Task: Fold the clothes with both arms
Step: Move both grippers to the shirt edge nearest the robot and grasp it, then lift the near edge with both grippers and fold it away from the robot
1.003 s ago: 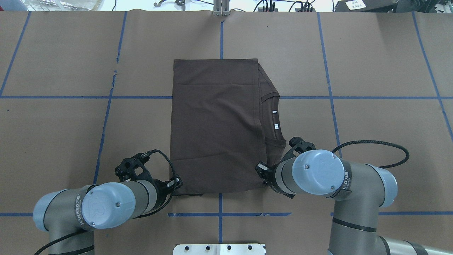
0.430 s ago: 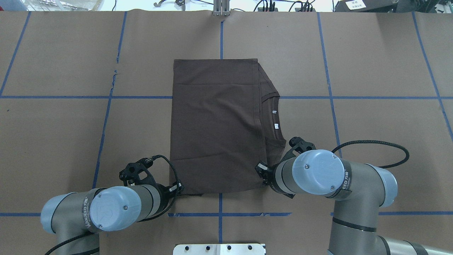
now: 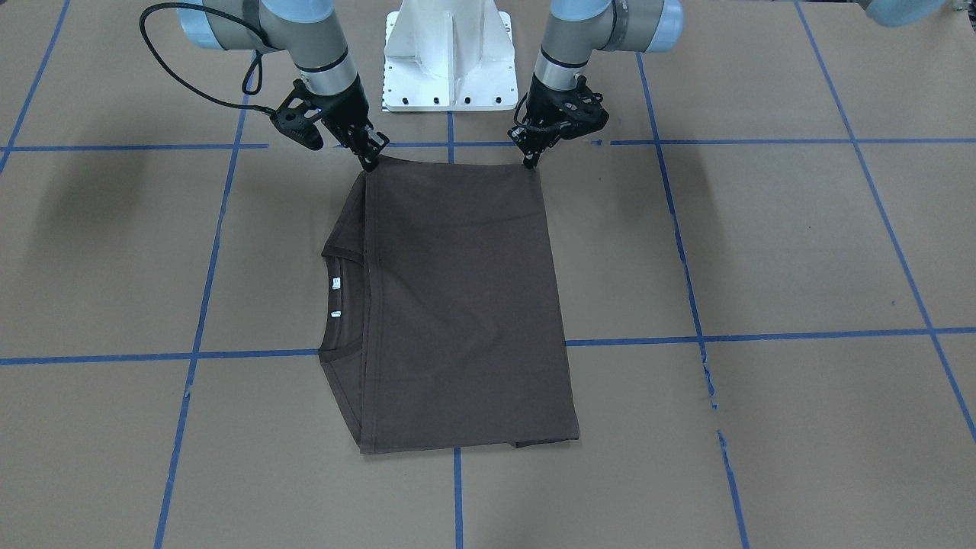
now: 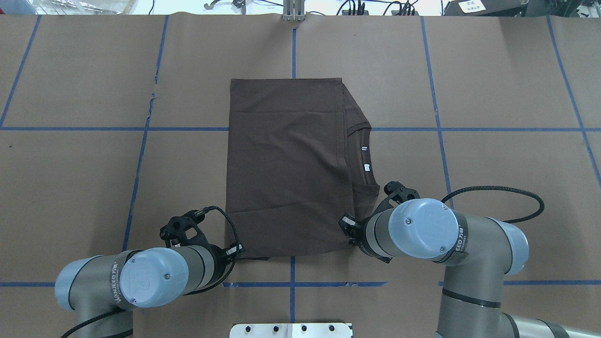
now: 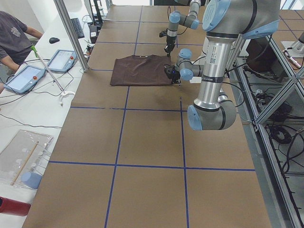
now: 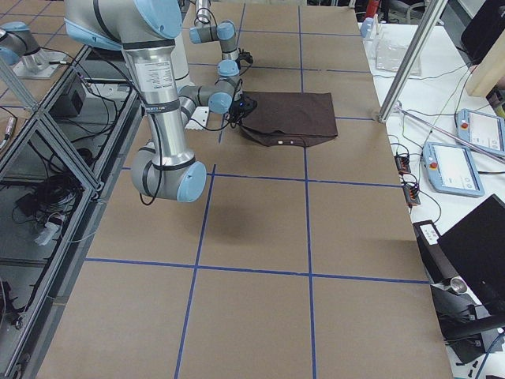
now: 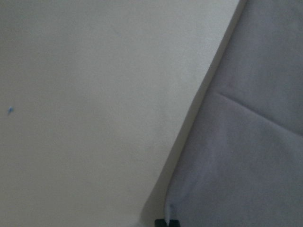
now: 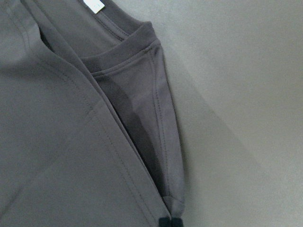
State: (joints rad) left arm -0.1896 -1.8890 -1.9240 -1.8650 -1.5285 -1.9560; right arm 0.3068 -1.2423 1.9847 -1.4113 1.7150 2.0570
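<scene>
The dark brown t-shirt (image 3: 457, 305) lies folded flat in a rectangle on the brown table, and it also shows in the overhead view (image 4: 286, 164). Its collar with white tags (image 4: 365, 157) points to my right. My left gripper (image 3: 528, 161) is at the shirt's near left corner (image 7: 246, 156), fingers together on the fabric edge. My right gripper (image 3: 371, 162) is at the near right corner below the collar (image 8: 142, 52), fingers together on the shirt. Both corners stay low at the table. In the overhead view the right wrist hides its fingertips.
The white pedestal base (image 3: 447, 53) stands just behind the shirt's near edge. Blue tape lines (image 4: 292, 47) grid the table. A metal post (image 5: 71, 33), tablets (image 5: 61, 61) and an operator (image 5: 14, 33) are beyond the far edge.
My left arm has lowered a little, closing its gripper on the shirt's near left corner. The right arm and the shirt have not moved.
</scene>
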